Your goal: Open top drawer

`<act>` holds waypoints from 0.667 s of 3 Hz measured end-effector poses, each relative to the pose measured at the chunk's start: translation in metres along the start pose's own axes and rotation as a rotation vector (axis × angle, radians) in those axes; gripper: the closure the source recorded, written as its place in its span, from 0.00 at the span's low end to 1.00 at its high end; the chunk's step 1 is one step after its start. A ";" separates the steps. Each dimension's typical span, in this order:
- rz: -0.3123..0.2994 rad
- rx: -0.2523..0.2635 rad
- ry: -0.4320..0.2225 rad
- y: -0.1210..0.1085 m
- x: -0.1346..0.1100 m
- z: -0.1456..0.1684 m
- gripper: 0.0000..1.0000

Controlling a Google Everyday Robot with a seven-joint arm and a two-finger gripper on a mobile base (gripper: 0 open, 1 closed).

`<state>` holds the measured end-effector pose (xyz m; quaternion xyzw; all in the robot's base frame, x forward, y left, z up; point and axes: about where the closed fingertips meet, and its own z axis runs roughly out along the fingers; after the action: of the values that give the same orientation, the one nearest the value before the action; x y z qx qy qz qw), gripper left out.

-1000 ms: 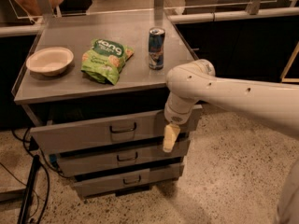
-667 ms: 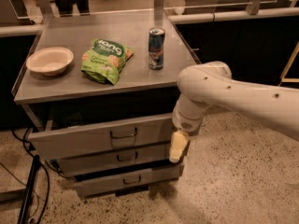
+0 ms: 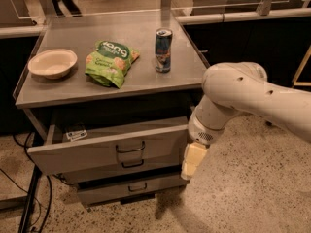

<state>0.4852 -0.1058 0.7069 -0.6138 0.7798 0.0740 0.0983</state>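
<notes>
At far left on the surface (image 3: pixel 146 81), a cream bowl (image 3: pixel 52 63) is seen. Below it, the top drawer (image 3: pixel 82 154) is found partly pulled out from under the surface, with its front panel turned toward the camera and its long axis run left to right. A white card (image 3: pixel 77 134) is lodged inside at its left; the rest of the interior is lost in shadow. Its dark handle (image 3: pixel 130 148) is centred. A green snack bag (image 3: pixel 111 62) and a can (image 3: pixel 163 50) are set further right. The tool (image 3: pixel 193 160) is hung pointing down just beside the drawer's right end; whether it is spread or pressed together cannot be told. The white arm (image 3: pixel 243 93) is cut off at the right edge.
</notes>
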 end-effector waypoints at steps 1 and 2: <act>-0.002 0.027 -0.010 -0.009 -0.004 -0.004 0.00; 0.002 0.039 0.001 -0.021 -0.005 0.001 0.00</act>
<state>0.5067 -0.1053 0.7073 -0.6111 0.7817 0.0585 0.1099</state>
